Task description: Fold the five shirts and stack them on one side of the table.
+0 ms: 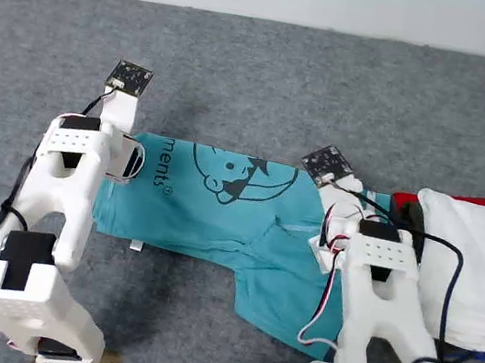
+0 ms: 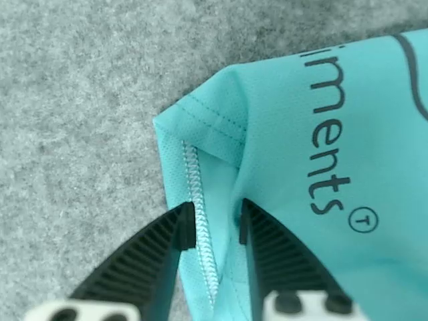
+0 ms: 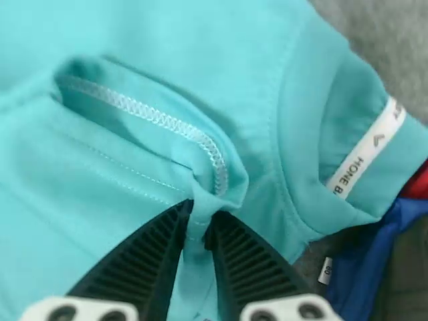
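- Fingers [image 2: 175, 235] of the left gripper [image 2: 215, 224] are part open over the teal shirt [image 1: 219, 210] by the hem at its far left corner.
- The right gripper [image 3: 200, 224] has its fingers [image 3: 235, 257] squeezing a fold near the collar [image 3: 314, 167].

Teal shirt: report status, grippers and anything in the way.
Left gripper part open over teal shirt, hem corner. Right gripper shut on it near the collar. White shirt folded beside collar end, not blocking.

The shirt [image 1: 218, 215] lies spread across the middle of my bench [image 1: 259, 82]. My left pincer [image 2: 217, 224] is part open over its left hem corner and my right pincer [image 3: 200, 224] is clamped on a fold beside the collar. A stack of folded shirts [image 1: 475, 267] lies against its right end.
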Controlling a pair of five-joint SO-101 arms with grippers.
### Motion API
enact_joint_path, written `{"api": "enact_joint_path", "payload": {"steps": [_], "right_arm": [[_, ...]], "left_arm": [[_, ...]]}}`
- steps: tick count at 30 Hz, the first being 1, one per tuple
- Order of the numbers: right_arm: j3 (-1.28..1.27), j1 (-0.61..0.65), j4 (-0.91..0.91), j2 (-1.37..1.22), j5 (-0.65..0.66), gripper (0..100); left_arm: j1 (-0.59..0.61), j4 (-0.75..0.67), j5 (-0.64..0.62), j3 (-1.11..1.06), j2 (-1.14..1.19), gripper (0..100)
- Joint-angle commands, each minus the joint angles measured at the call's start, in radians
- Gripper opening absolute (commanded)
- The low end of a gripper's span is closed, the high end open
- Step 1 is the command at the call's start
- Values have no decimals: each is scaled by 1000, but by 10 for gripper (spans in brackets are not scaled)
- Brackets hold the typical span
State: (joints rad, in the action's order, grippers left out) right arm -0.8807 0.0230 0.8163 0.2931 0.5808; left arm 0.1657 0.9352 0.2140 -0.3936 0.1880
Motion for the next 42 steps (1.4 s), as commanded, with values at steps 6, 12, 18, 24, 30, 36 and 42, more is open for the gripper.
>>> {"api": "enact_joint_path", "payload": {"steps": [6, 12, 18, 24, 30, 36, 42], "right_arm": [[14, -12, 21, 41, 0, 184], [123, -13, 252, 239, 5, 184], [160, -13, 507, 389, 9, 185], [126, -12, 599, 429, 68, 184], [75, -12, 598, 433, 71, 184], [71, -12, 590, 433, 71, 184], [71, -12, 590, 433, 71, 184]], "left_arm": [[-8, -9, 8, 4, -6, 119], [-3, -9, 8, 5, -8, 119], [-2, -12, 8, 10, -15, 119], [-2, -12, 8, 12, -15, 122], [0, -5, 8, 44, -15, 239], [71, -12, -6, 110, -8, 243], [181, -6, -21, 151, -8, 243]]}}
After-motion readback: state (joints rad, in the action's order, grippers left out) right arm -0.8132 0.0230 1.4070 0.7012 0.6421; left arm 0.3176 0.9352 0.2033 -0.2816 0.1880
